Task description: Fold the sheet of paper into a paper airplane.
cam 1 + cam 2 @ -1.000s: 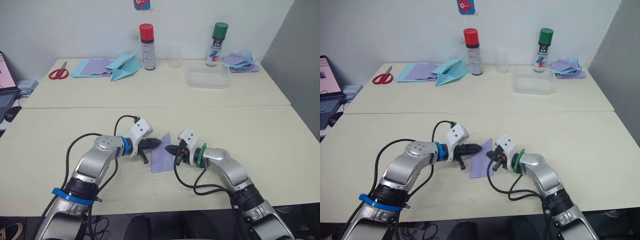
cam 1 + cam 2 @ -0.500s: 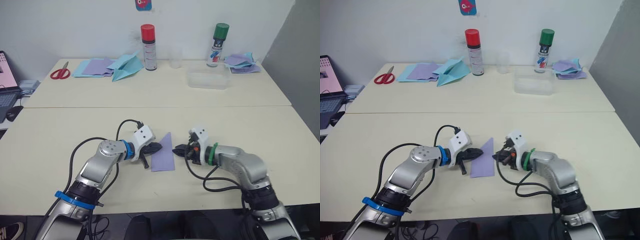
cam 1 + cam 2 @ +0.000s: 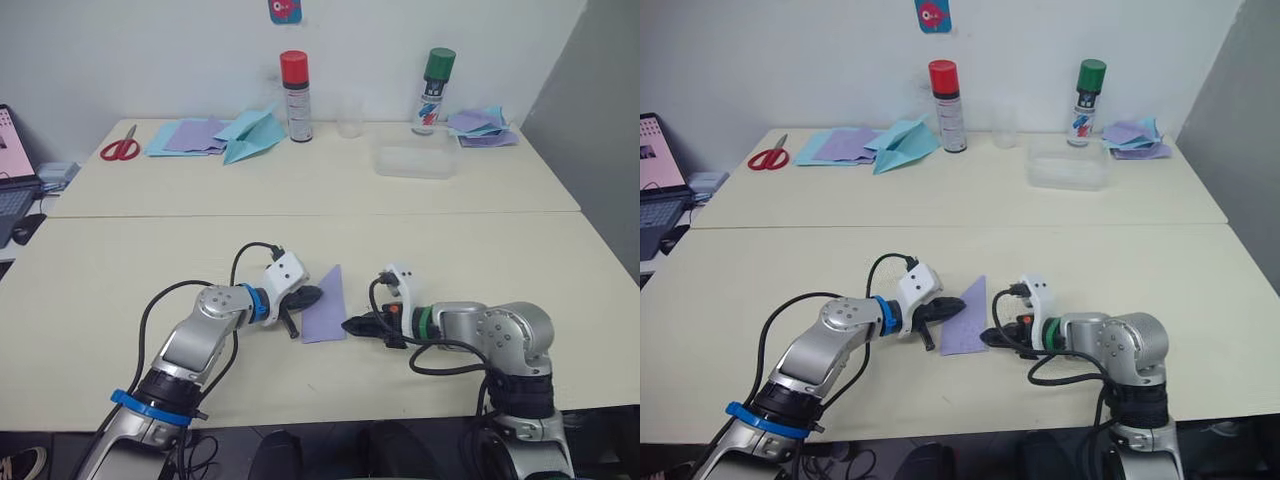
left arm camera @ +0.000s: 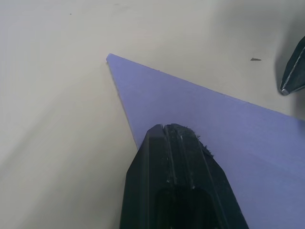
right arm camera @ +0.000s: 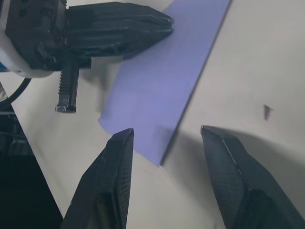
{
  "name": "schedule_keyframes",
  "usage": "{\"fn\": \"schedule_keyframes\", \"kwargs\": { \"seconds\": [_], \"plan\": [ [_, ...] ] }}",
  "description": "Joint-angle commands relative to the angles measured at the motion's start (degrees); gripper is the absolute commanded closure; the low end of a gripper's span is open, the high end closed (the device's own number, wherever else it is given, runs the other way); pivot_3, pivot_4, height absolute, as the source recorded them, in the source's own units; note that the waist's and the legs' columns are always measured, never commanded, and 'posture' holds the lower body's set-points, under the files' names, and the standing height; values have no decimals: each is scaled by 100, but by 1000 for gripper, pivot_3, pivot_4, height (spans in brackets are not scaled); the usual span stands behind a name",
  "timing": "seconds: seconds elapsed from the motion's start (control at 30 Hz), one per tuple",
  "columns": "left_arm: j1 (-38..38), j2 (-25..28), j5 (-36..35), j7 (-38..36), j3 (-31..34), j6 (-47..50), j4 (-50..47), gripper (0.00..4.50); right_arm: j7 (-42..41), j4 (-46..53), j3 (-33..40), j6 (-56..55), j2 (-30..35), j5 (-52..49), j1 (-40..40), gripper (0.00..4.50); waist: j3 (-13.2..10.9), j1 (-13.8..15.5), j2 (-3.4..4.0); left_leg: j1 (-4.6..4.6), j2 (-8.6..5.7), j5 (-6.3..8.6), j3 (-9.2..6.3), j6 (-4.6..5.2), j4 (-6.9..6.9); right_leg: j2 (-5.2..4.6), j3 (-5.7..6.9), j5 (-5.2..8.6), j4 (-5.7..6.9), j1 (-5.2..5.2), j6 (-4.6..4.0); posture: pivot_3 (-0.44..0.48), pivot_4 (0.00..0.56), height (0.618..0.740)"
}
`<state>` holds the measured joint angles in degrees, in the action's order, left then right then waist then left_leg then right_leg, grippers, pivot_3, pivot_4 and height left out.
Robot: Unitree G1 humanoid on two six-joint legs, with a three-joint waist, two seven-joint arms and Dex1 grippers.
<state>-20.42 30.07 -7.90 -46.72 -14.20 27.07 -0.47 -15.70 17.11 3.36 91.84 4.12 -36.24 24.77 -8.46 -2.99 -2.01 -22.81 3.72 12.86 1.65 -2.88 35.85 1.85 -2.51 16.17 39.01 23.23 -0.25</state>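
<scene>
- Since a second ago the right claw [image 3: 350, 325] has swung off the paper's right edge, down toward its near right corner; the right elbow now sits further out to the right. Left claw [image 3: 308, 295] is about where it was, at the paper's left edge.
- Sheet of paper [image 3: 326, 310] lies flat on the near worktop [image 3: 120, 270] between the two claws. It is already folded to a narrow lavender wedge, with its point away from the robot and its near end wider.
- Left claw: fingers closed together, tip resting on the paper's left margin, seemingly pinning it down. Left wrist view shows the joined fingertips [image 4: 171, 136] over the lavender surface.
- Right claw: partly open, holding nothing; in the right wrist view its fingers straddle the paper's near corner [image 5: 159, 160] without gripping it.
- Progress, as a judgement: early folds done, a long tapered shape exists; no wing flaps or layered triangles visible yet. Further folds and creasing remain, so roughly mid-task.
- Far worktop [image 3: 520, 175]: a finished light-blue paper airplane [image 3: 250, 132], not the task's piece.
</scene>
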Motion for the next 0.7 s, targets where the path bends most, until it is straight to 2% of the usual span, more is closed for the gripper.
{"fn": "schedule_keyframes", "kwargs": {
  "seconds": [0.03,0.17,0.4,0.57,0.63,0.7],
  "plan": [
    [210,-14,153,70,-161,250,121,4500,648,-363,-17,66,-273,-422,19,2186,13,-13,-1,1,0,0,0,0,0,0,0,0,0,0,0,0,150,740],
    [248,-16,144,100,-152,283,68,4500,1215,-710,22,66,-564,-867,145,2186,26,-31,-5,4,2,0,-1,0,-2,0,-2,0,0,-2,0,0,150,740],
    [345,-4,145,135,-114,314,-16,4500,1772,-1078,135,66,-682,-1492,306,2186,34,-81,-4,14,8,0,-2,0,-9,4,-5,0,1,-4,0,0,150,740],
    [347,-11,163,131,-91,319,-6,4500,2126,-1289,489,66,-905,-1917,422,2186,34,-96,-4,17,10,0,-2,1,-15,7,-5,0,1,-4,0,0,150,740],
    [346,-12,169,128,-92,314,-1,4500,2056,-1250,421,66,-786,-1992,520,2186,33,-103,-3,16,10,0,-4,1,-15,7,-5,0,1,-4,0,0,150,740],
    [343,-16,169,128,-90,308,7,4500,1652,-940,7,66,-372,-1900,641,2186,29,-105,3,13,10,0,-4,1,-14,6,-5,0,0,-2,0,0,150,740]
  ]
}}
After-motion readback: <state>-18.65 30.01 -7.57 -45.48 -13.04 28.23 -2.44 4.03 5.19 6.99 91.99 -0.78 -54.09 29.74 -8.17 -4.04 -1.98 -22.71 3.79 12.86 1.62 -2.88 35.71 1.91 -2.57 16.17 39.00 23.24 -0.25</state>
